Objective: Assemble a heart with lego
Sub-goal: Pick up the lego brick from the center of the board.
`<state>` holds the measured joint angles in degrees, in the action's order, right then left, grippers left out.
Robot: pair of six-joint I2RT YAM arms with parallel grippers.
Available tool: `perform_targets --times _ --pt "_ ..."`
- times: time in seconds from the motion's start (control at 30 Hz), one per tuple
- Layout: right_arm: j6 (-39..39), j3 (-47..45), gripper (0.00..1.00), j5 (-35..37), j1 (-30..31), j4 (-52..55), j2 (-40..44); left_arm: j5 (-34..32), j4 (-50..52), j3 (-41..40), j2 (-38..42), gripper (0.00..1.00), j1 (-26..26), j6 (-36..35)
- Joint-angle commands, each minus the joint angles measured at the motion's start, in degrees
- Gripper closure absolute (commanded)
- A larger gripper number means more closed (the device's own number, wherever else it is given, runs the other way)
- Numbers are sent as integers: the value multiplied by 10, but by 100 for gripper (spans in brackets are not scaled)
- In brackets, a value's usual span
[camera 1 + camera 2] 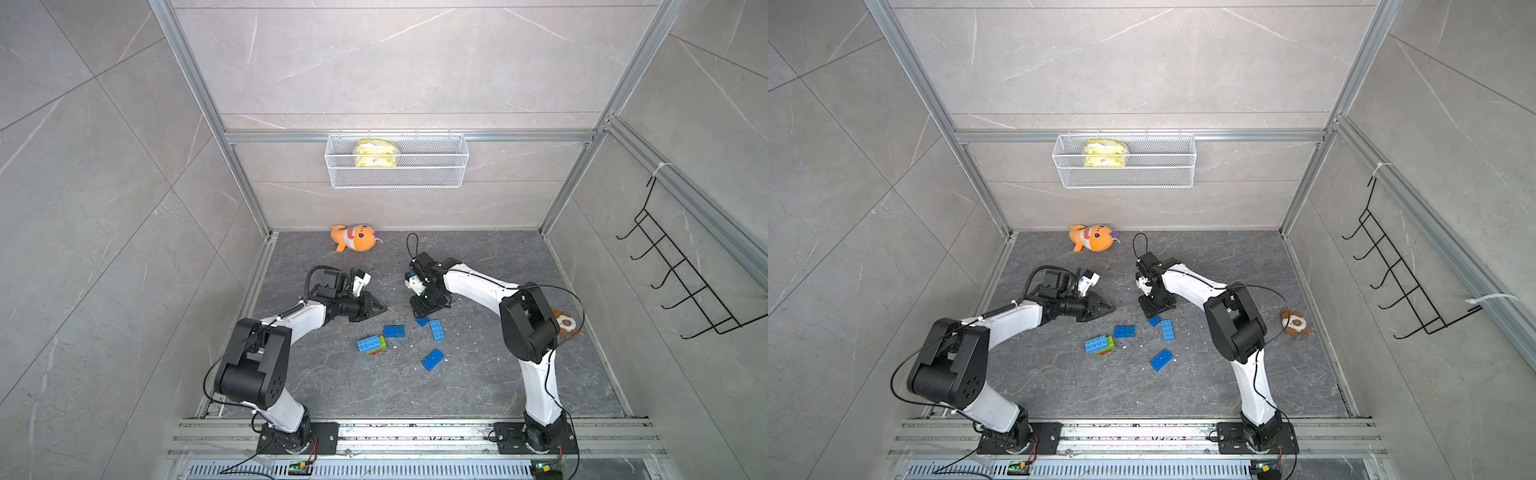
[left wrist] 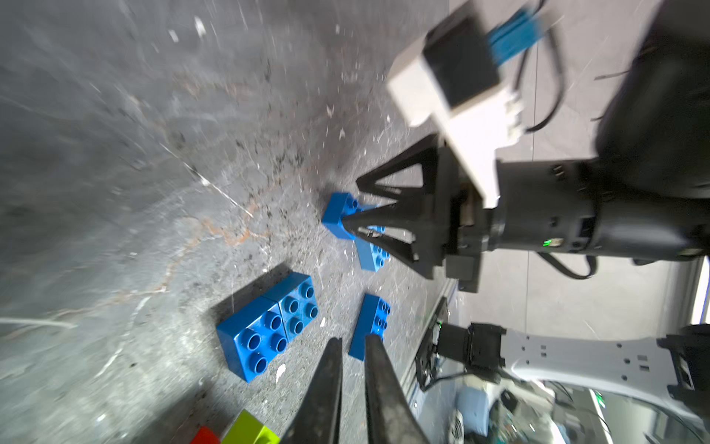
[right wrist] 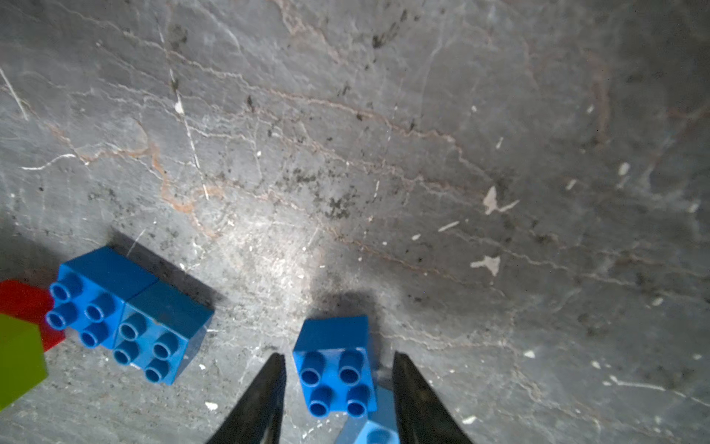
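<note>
Both top views look from high above the near edge of the table (image 1: 374,386), tilted down toward the back wall (image 1: 395,62), and share the whole surface. Each wrist camera sits close over the table, looking along the left gripper (image 2: 353,340) or the right gripper (image 3: 339,355). Both wrist views share one oblong blue brick (image 2: 269,326).

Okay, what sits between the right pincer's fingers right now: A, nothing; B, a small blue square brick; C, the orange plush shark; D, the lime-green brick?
B: the right wrist view shows the small blue square brick between the spread jaws of the right pincer, a gap on either side.
</note>
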<state>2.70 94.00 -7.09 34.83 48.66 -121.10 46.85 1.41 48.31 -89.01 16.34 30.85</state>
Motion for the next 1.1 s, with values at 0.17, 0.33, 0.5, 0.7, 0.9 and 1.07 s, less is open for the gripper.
perform_targets --times 0.17,0.33,0.5,0.7,0.9,1.07 --pt "-18 -13 55 -6 2 14 -15 -84 35 -76 164 81 -3 38" --pt "-18 -14 57 -5 6 22 -17 -121 87 -127 260 81 5 67" --pt "-17 -13 61 -3 10 23 -18 -147 179 -133 346 81 17 66" --pt "-15 -8 58 5 15 29 -22 -127 230 -135 388 81 22 70" --pt "-14 -19 50 14 16 27 -14 -116 261 -131 384 81 60 65" --pt "-11 -17 50 15 15 23 -3 -129 261 -127 371 81 77 63"
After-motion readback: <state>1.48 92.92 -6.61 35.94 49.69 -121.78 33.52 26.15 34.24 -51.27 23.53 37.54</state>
